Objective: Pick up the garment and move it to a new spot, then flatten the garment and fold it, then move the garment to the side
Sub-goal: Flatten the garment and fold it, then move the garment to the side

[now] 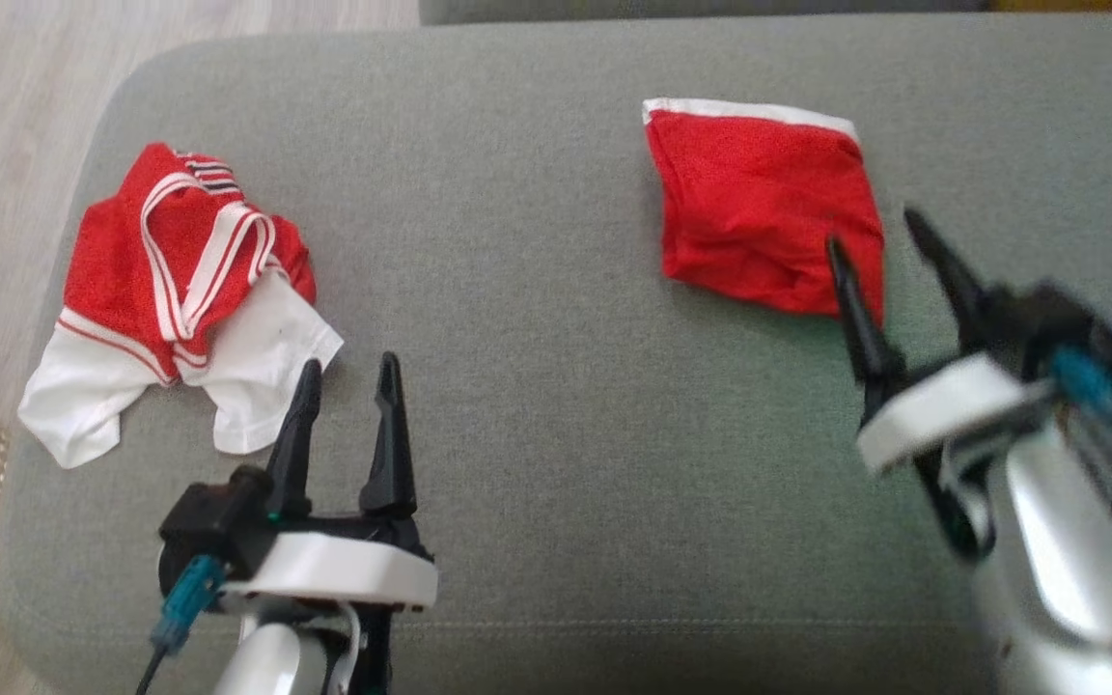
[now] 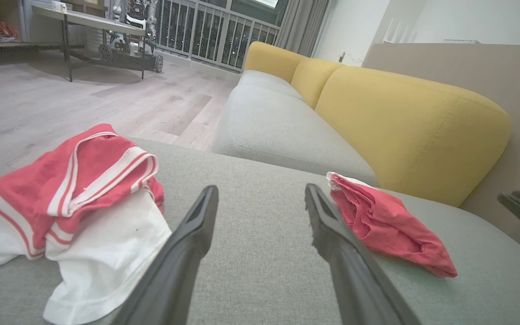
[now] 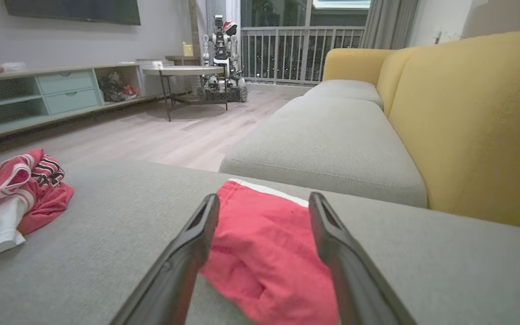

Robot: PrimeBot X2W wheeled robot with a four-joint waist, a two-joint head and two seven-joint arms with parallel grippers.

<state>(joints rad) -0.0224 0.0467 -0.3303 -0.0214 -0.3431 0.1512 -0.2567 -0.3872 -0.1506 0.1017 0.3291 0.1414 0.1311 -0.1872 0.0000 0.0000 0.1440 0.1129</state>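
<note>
The folded red cloth garment (image 1: 759,193) lay on the grey fabric cushion (image 1: 537,290); the left gripper (image 1: 349,365) and the right gripper (image 1: 870,229) both held their fingers spread.

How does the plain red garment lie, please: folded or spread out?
Folded: the red garment lies as a compact, layered packet on the cushion.

Matt cloth garment (image 1: 759,203), coarse-woven cushion (image 1: 537,434)

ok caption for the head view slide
Folded red garment on the grey cushion, right gripper at its edge with jaws open; crumpled red-and-white garment near the left gripper.
</note>
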